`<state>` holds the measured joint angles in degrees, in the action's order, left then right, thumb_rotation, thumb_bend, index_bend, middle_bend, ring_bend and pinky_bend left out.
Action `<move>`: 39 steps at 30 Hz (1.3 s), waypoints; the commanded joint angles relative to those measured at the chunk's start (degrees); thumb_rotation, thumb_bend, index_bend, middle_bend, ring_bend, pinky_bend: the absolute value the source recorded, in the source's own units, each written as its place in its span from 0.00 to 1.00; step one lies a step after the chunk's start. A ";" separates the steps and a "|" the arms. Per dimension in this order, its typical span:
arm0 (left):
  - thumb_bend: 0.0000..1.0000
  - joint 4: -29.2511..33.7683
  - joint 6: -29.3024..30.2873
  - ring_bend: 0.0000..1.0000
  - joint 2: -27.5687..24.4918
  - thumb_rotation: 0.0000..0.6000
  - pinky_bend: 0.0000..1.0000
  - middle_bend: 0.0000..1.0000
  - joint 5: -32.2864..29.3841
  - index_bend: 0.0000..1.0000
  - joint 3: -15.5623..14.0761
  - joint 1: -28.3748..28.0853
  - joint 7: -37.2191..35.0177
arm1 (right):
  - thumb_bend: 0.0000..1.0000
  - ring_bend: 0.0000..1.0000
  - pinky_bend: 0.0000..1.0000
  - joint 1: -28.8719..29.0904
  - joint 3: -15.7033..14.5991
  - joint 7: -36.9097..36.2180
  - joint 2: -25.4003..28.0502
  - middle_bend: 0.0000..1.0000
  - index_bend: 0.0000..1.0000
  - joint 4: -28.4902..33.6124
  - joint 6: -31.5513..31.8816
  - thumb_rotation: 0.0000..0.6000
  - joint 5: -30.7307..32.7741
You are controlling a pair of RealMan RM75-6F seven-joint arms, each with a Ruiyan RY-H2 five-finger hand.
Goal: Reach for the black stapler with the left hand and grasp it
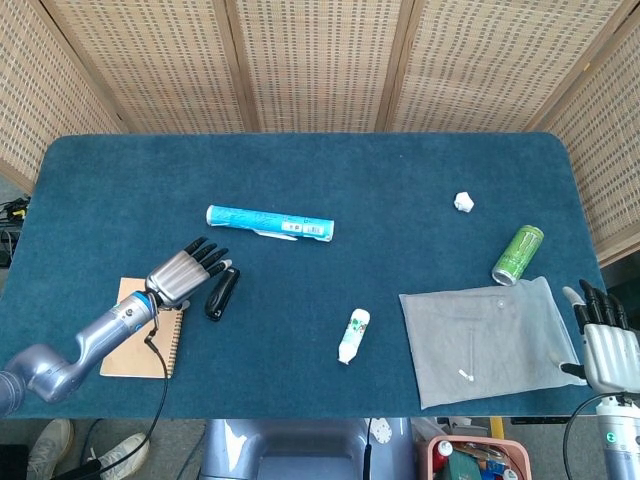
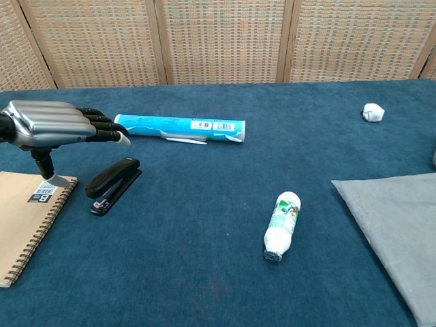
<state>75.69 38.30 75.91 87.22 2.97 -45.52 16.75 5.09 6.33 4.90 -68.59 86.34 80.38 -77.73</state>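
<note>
The fingers [image 2: 102,129] of the left hand [image 1: 180,275] are extended and slightly apart, holding nothing. They hover above the left side of the stapler [image 1: 222,292], with the thumb pointing down toward the notebook [image 1: 135,345]; in the chest view an air gap separates fingers from stapler [image 2: 112,184].

The stapler lies flat on the worktop [image 1: 380,190], just right of the notebook's spiral edge and nearer than the blue tube [image 1: 270,222], with bare cloth on its right and near sides.

A wide open band of worktop runs from the stapler rightward to the small bottle [image 1: 353,335], which lies on its side near the front edge. Right of the bottle a grey cloth [image 1: 480,340] reaches that edge; a green can [image 1: 518,253] lies just beyond its far corner, and a white scrap [image 1: 463,202] sits further back, apart.

The right hand [image 1: 603,340] hovers at the right edge beside the cloth, fingers straight, empty.

The worktop is covered in dark blue fabric with rounded far corners. Woven cane screens [image 1: 320,60] stand behind it and along both sides.
</note>
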 commanded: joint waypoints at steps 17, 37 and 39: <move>0.21 -4.33 -0.46 0.00 6.12 1.00 0.00 0.00 -0.66 0.10 -1.76 -3.06 -0.03 | 0.12 0.00 0.00 -0.06 0.26 -1.03 0.26 0.00 0.00 -0.33 -0.06 1.00 0.64; 0.49 -14.12 11.59 0.29 13.52 1.00 0.43 0.49 4.80 0.72 -3.76 -1.64 -5.38 | 0.12 0.00 0.00 -0.30 0.13 -1.80 0.31 0.00 0.00 -0.31 1.27 1.00 -0.66; 0.50 -14.94 13.65 0.31 13.70 1.00 0.43 0.50 5.88 0.73 -3.99 -1.41 -6.67 | 0.12 0.00 0.00 -0.30 0.12 -1.82 0.31 0.00 0.00 -0.32 1.28 1.00 -0.68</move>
<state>61.79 50.29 89.05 91.90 -0.68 -47.30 11.41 4.79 6.45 3.08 -68.28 86.02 81.66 -78.41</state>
